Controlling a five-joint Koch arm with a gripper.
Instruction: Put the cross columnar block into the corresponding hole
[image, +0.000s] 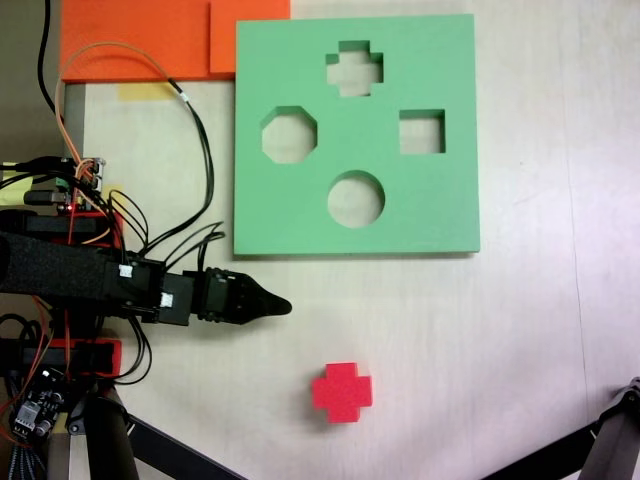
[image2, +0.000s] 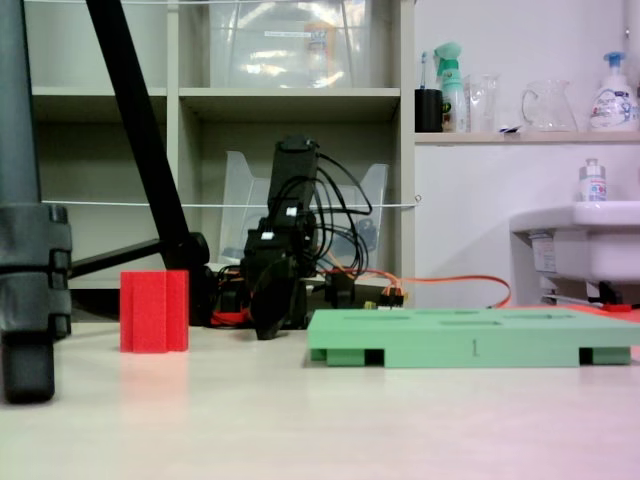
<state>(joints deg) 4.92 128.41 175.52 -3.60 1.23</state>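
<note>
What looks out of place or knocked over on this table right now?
Nothing stands out. The red cross block stands upright on the table, apart from the green board, which lies flat; its cross-shaped hole is unblocked.

Pale table, red cross block, green board, orange sheets

I read this as a lab or makerspace corner. Behind my pale table stands a shelving unit holding clear plastic bins. To the right, a white sink sits under a ledge with spray bottles and a glass jug. Black tripod legs stand nearby.
</note>
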